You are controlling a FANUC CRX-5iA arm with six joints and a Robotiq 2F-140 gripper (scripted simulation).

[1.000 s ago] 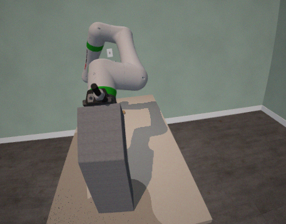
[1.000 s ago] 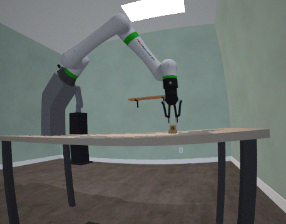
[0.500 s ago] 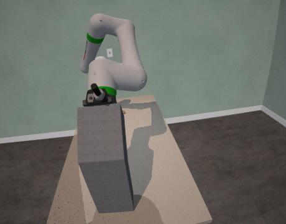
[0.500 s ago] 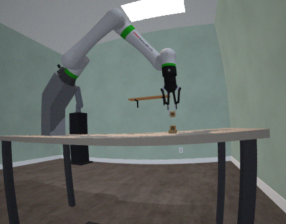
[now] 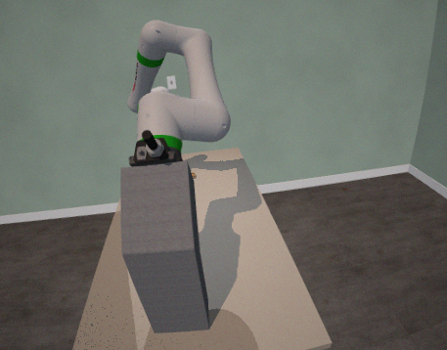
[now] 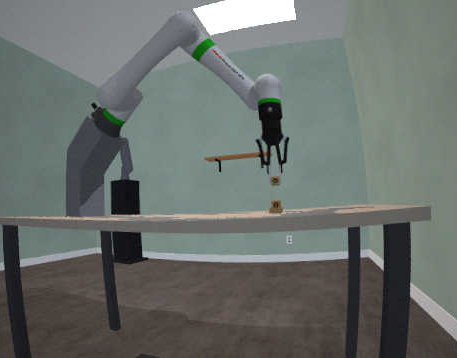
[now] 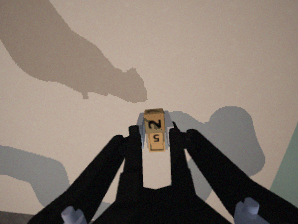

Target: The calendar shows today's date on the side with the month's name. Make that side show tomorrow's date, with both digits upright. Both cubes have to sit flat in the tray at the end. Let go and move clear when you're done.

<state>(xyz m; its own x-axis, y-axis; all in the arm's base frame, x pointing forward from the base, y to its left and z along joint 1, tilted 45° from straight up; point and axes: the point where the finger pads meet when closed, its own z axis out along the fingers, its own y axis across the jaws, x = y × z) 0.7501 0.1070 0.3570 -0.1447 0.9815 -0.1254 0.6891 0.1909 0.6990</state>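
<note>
My gripper [image 6: 275,175] [image 7: 154,119] is shut on a wooden number cube [image 6: 275,180] [image 7: 154,120]. It holds the cube in the air, well above the table. In the wrist view a sideways 2 shows on it; the mark facing the exterior camera is too small to read surely. The other cube [image 6: 275,204] [image 7: 156,139] sits in the small wooden tray [image 6: 275,211], below the held cube. It shows a 0 toward the exterior camera and a 5 on top. The month's name cannot be made out. In the top view the pedestal hides the gripper and most of the calendar.
The tray stands on the light table [image 5: 279,274] [image 6: 340,215]. The arm's grey pedestal [image 5: 158,210] [image 6: 85,170] rises at the other end of the table. A wooden wall shelf [image 6: 235,157] shows behind the gripper in the exterior view. Arm shadows cross the table.
</note>
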